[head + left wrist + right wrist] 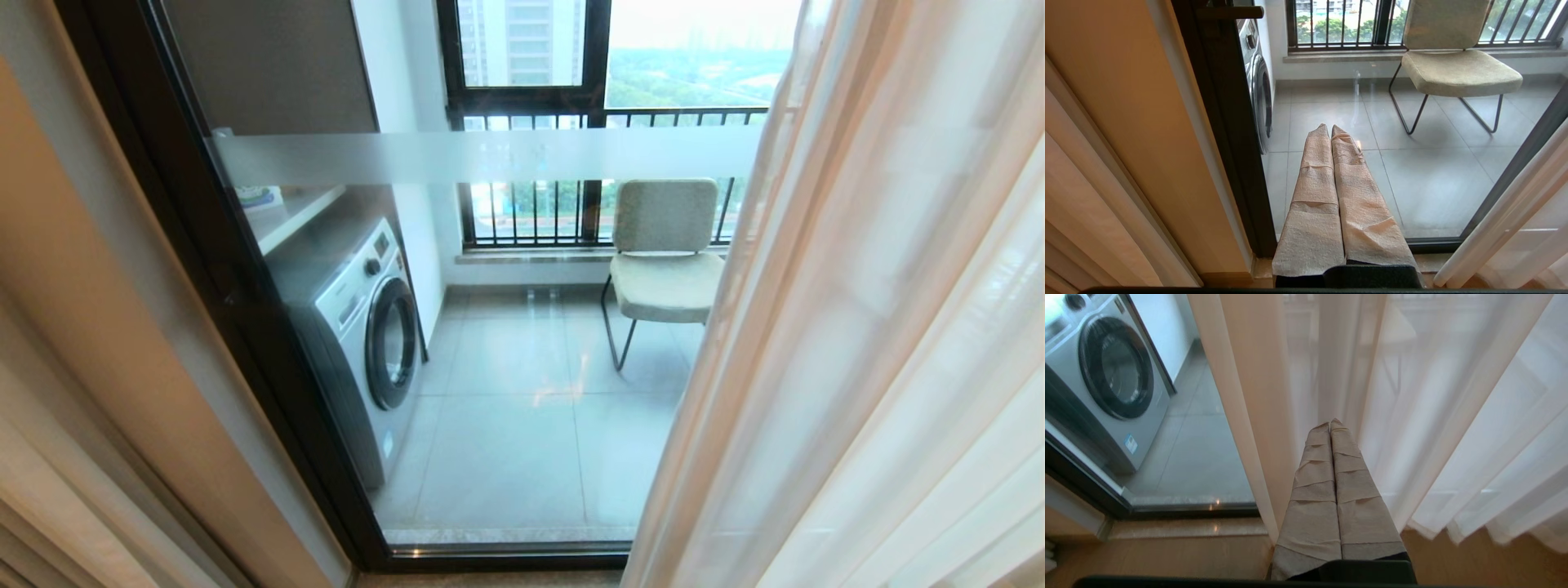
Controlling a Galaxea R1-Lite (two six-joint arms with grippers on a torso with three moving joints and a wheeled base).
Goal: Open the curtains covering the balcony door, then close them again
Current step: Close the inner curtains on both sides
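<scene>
The balcony door (506,155) is clear glass in a thick black frame with a frosted white strip across it. Its left half is uncovered. The thin white see-through curtain (882,343) hangs over the right half, bunched in folds down to the floor. A cream-beige drape (49,457) hangs at the far left against the wall. Neither arm shows in the head view. My right gripper (1330,424), wrapped in beige cloth tape, is shut and points at the sheer curtain (1412,396), just short of its folds. My left gripper (1329,127) is shut and empty, low before the glass (1412,163).
Behind the glass stand a grey washing machine (363,335) at the left and a beige chair (665,253) on thin black legs. A black-framed window with railing bars (571,122) closes the balcony's far side. Wooden floor (1167,555) runs along the door sill.
</scene>
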